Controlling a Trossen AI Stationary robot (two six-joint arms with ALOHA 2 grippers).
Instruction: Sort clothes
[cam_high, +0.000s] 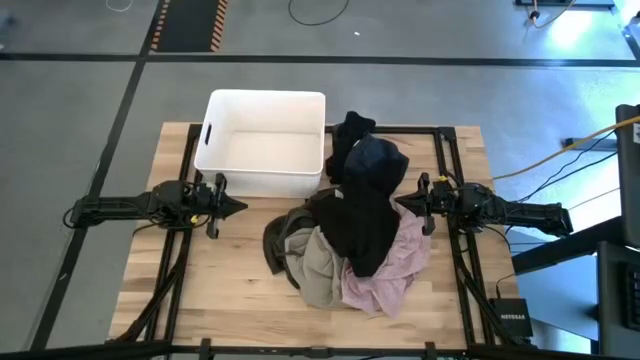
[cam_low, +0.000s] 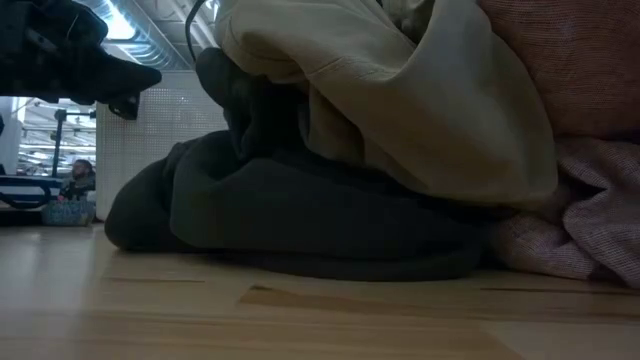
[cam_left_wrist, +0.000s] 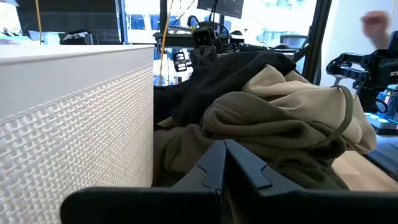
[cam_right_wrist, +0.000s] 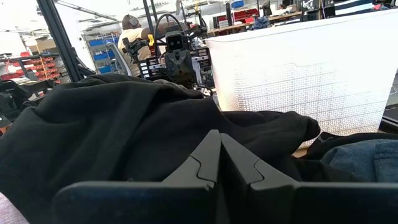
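Both arms sit low at the bench (cam_high: 150, 290) edges, facing the clothes pile from opposite sides. Left pincer (cam_high: 238, 207) is just off the near corner of the white tub (cam_high: 262, 143), fingers pressed together, holding nothing. Right pincer (cam_high: 403, 207) is at the pile's far side from the tub's corner, tips at the edge of the fabric, also closed on itself and empty; its wrist view shows the two fingers meeting with black cloth beyond them, not between them.

Clothes: all in one heap just beside the tub, on the bench. The black garment (cam_high: 362, 225) is draped over the top of the heap; the navy blue garment (cam_high: 378, 160) lies at the back of the heap. The pale pink garment (cam_high: 388, 272) spreads out on the side away from the tub; the beige-grey garment (cam_high: 318, 265) and the dark olive-grey garment (cam_high: 278, 245) sit at the heap's base toward the left arm. In the low view, olive-grey is at the bottom, with beige folded over it. The tub appears empty.

Judgement: sorting has not started; no piece is separated and nothing is in the tub. This looks like the ready position before the first pick.

Next move, as I read it: one pincer must open, come in over the heap and pinch a single layer. The black garment on top is most accessible and closest to the right arm. Risk: layers overlap, so a deep bite may drag the pink or beige along.
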